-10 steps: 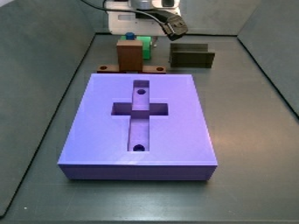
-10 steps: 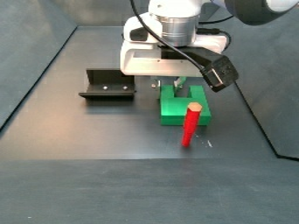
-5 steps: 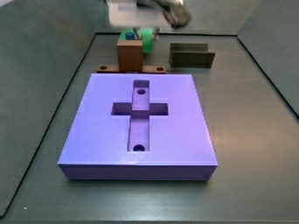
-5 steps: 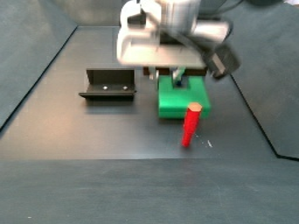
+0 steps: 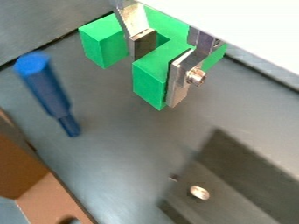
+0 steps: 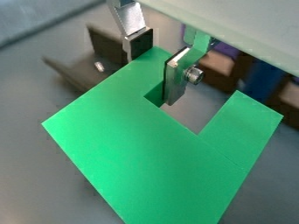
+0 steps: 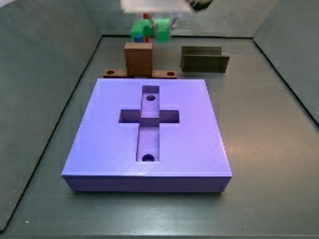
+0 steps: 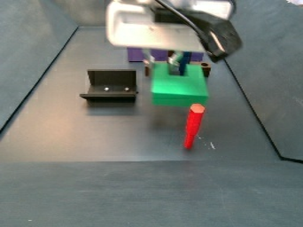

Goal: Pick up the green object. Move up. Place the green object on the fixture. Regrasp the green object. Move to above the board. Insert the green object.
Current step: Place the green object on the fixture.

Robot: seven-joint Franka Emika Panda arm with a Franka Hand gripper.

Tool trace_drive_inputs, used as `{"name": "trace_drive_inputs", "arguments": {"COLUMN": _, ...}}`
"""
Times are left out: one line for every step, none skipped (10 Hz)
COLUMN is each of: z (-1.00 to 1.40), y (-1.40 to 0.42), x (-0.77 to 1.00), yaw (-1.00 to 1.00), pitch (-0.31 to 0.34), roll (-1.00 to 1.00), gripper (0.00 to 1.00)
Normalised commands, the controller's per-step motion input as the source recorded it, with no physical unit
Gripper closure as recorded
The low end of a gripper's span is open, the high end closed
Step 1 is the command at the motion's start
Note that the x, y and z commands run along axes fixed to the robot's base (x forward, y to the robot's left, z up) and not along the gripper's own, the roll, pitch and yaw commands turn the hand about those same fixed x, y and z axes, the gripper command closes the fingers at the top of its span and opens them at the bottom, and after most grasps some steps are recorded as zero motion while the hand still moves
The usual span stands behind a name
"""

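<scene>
The green object (image 8: 178, 86) is a bright green U-shaped block hanging above the floor, also seen high at the back in a side view (image 7: 161, 32). My gripper (image 5: 162, 66) is shut on one of its prongs, with a silver finger (image 5: 184, 77) on each side of that prong. The same grip shows in both wrist views, gripper (image 6: 156, 70) over the green block (image 6: 140, 149). The fixture (image 8: 109, 86) stands on the floor beside and below the held piece, also seen at the back right (image 7: 204, 60). The purple board (image 7: 149, 131) lies in front.
A thin red peg (image 8: 193, 126) stands upright on the floor just behind the held piece; a separate blue peg shows in a wrist view (image 5: 47, 92). A taller brown block (image 7: 137, 58) stands behind the board. Dark walls (image 7: 50, 103) close the floor in.
The gripper has risen, carrying the green object up off the floor. The peg, fixture and board have stayed put.
</scene>
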Motion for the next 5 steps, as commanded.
{"name": "trace_drive_inputs", "arguments": {"z": 0.54, "y": 0.13, "x": 0.82, "yaw": -0.32, "pitch": -0.203, "roll": -0.88, "gripper": 1.00}}
{"name": "trace_drive_inputs", "arguments": {"z": 0.43, "y": 0.12, "x": 0.83, "yaw": -0.29, "pitch": -0.260, "roll": -0.89, "gripper": 1.00}}
{"name": "trace_drive_inputs", "arguments": {"z": 0.32, "y": 0.08, "x": 0.84, "yaw": -0.25, "pitch": -0.297, "roll": -0.86, "gripper": 1.00}}
{"name": "trace_drive_inputs", "arguments": {"z": 0.29, "y": 0.00, "x": 0.90, "yaw": -0.21, "pitch": -0.183, "roll": -0.81, "gripper": 1.00}}
{"name": "trace_drive_inputs", "arguments": {"z": 0.16, "y": 0.00, "x": 1.00, "yaw": -0.16, "pitch": 0.000, "roll": -0.67, "gripper": 1.00}}
